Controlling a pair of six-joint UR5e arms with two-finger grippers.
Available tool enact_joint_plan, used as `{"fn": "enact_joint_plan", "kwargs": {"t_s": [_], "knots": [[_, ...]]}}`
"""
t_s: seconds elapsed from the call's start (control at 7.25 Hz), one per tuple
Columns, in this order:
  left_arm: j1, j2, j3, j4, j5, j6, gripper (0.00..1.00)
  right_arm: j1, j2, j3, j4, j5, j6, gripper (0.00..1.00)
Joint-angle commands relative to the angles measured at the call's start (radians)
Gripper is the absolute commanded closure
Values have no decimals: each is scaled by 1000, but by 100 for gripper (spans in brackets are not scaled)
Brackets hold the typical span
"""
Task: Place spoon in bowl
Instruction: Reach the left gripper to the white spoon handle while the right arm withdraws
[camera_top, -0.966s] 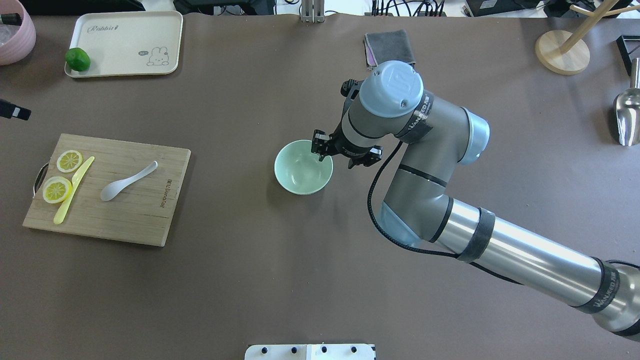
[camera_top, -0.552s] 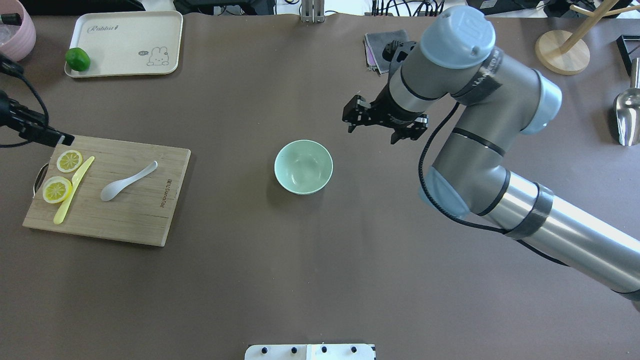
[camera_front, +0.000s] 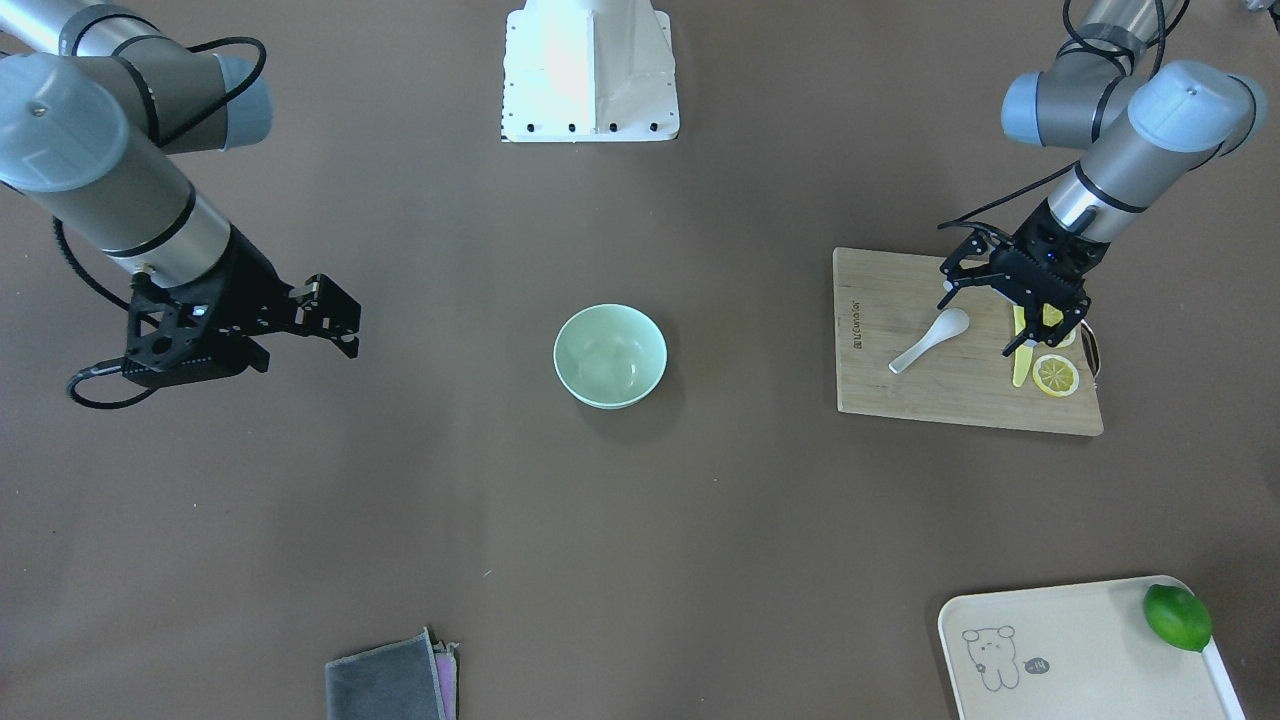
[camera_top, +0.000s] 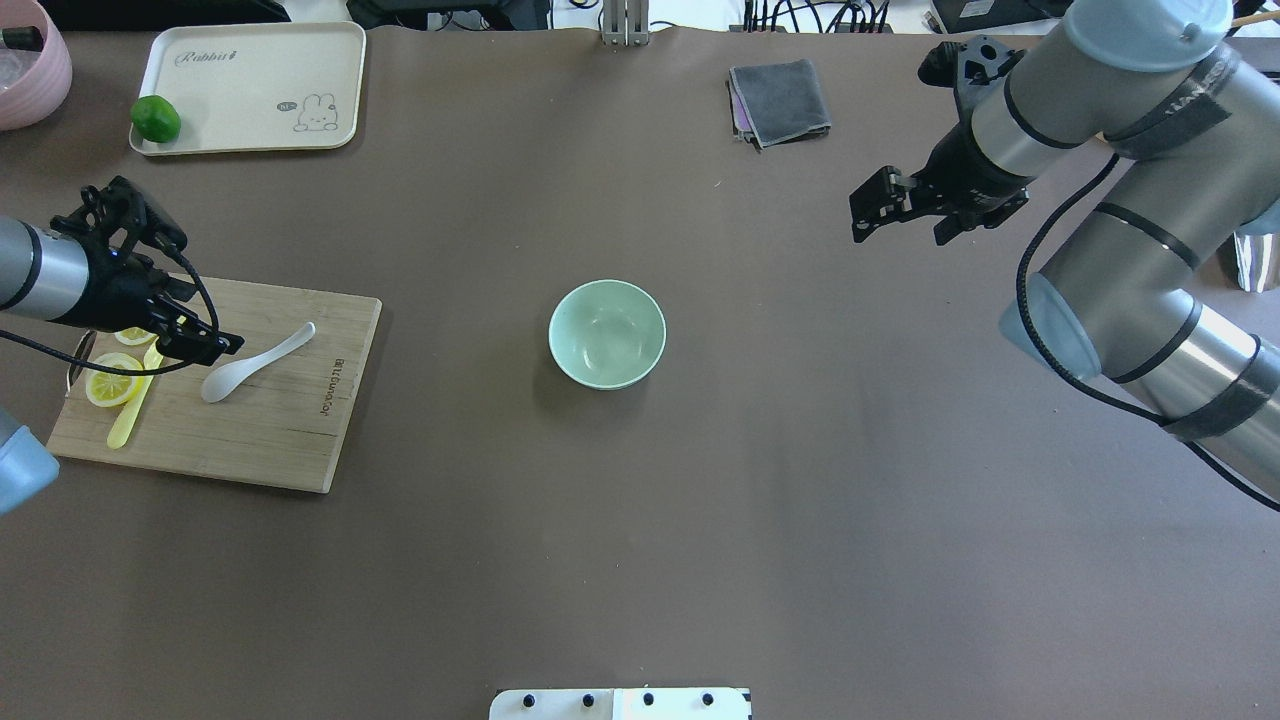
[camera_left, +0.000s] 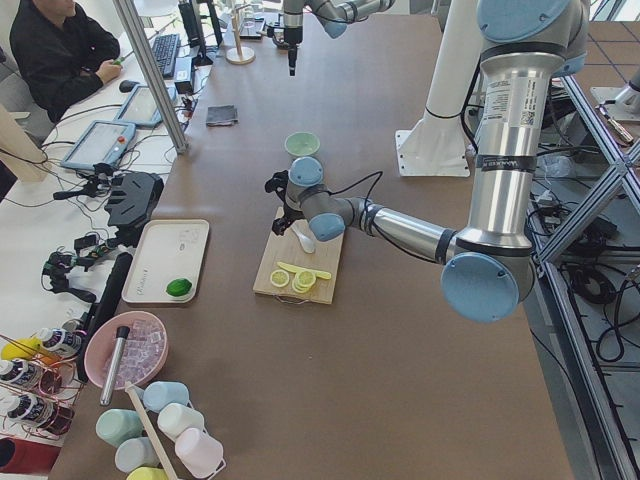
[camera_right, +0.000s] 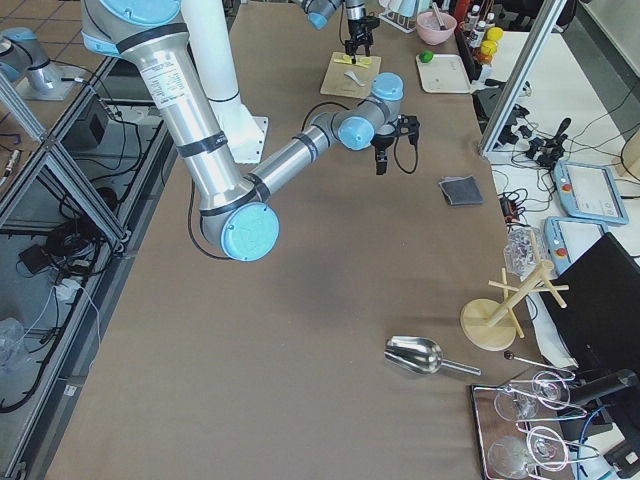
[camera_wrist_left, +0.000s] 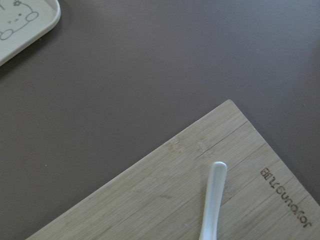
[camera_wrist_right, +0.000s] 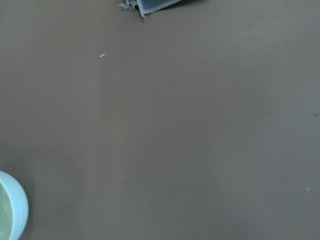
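Note:
The white spoon (camera_top: 255, 362) lies on the wooden cutting board (camera_top: 270, 430), scoop toward the lemon slices; it also shows in the front view (camera_front: 930, 340), and its handle shows in the left wrist view (camera_wrist_left: 212, 200). The empty mint-green bowl (camera_top: 607, 333) stands mid-table, also in the front view (camera_front: 610, 355). My left gripper (camera_front: 978, 325) is open and hovers above the board over the spoon's scoop end and the knife, holding nothing. My right gripper (camera_top: 898, 232) is open and empty, well to the right of and beyond the bowl.
A yellow knife (camera_top: 140, 390) and lemon slices (camera_top: 110, 380) lie on the board's left part. A cream tray (camera_top: 250, 85) with a lime (camera_top: 155, 118) sits far left. A grey cloth (camera_top: 780, 100) is at the far edge just right of centre; a wooden stand (camera_top: 1125, 100) and metal scoop (camera_top: 1255, 235) are far right.
My right arm has pulled away from the bowl's rim, up and to the right. My left arm has come in from the left edge to above the cutting board.

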Motion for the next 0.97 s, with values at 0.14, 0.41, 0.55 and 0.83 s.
{"fn": "enact_joint_plan", "kwargs": {"t_s": [0.14, 0.41, 0.55, 0.83], "knots": [[76, 18, 36, -17, 62, 6, 5, 97, -79, -3, 0, 68, -132, 0], [82, 34, 56, -52, 65, 6, 8, 94, -76, 2, -34, 71, -132, 0], [82, 43, 52, -55, 64, 6, 12, 93, -76, 2, -34, 71, -129, 0], [82, 43, 51, -51, 64, 4, 53, 93, -76, 3, -46, 71, -128, 0]]}}
